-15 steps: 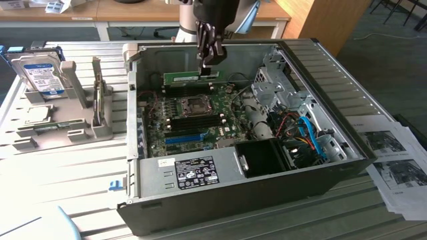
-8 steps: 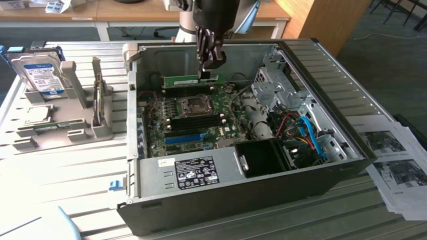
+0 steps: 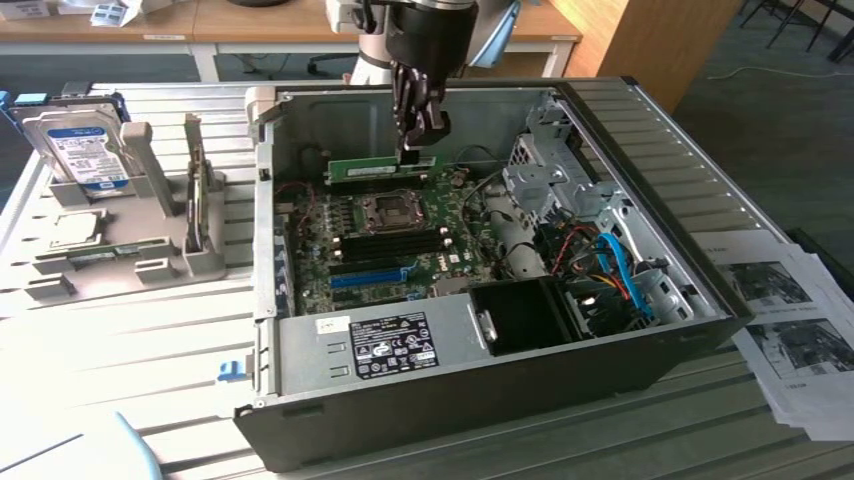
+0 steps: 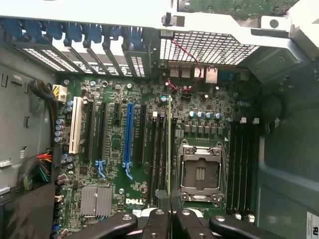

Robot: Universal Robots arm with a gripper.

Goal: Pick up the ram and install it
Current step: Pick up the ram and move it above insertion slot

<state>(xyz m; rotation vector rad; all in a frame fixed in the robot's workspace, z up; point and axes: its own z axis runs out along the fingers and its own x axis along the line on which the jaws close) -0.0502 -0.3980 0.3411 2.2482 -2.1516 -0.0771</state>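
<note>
Inside the open computer case (image 3: 667,160), above the motherboard (image 3: 315,262), the gripper (image 3: 418,148) is closed narrow on the ram (image 3: 371,168), held level near the CPU socket (image 3: 390,208).

The arm (image 3: 430,30) ends in a thick black cylindrical section, with a pale grey-white housing (image 3: 363,45) beside it on the exterior view's left. Under it comes the gripper (image 3: 419,148), slim, dark and built of jointed links. In the wrist view, the gripper (image 4: 169,199) has 2 narrow black fingers (image 4: 155,224) flanked by 2 broader black outer links (image 4: 107,226), all studded with round silver pins (image 4: 126,217).
</note>
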